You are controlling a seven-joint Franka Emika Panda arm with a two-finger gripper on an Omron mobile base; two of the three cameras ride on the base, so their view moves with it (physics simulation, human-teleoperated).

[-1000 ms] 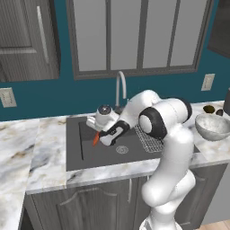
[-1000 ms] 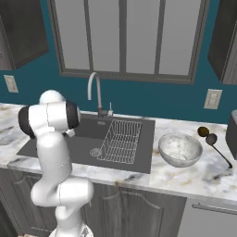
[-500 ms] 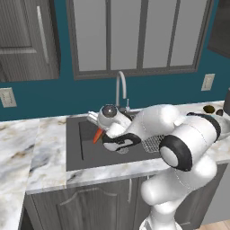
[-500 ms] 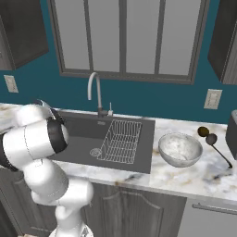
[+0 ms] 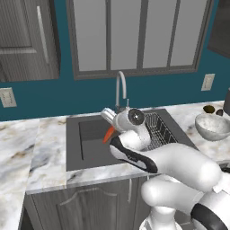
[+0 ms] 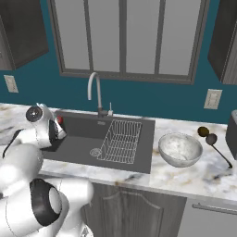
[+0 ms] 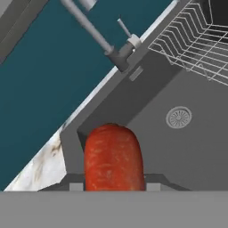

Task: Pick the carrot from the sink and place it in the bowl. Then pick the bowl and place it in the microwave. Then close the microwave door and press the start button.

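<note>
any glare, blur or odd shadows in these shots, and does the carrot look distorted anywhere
Left base view: flat, even render light, sharp, no glare; short orange-red carrot reads clearly. Right base view: soft shadow inside the dark grey sink basin. Hand view: the carrot looms huge, slightly soft.

The claw [image 7: 114, 187] grips the carrot [image 7: 113, 158] above the sink [image 7: 196, 147], near its faucet [image 7: 95, 33].

No text, label, brand, number or sign can be read in any of the views.
</note>
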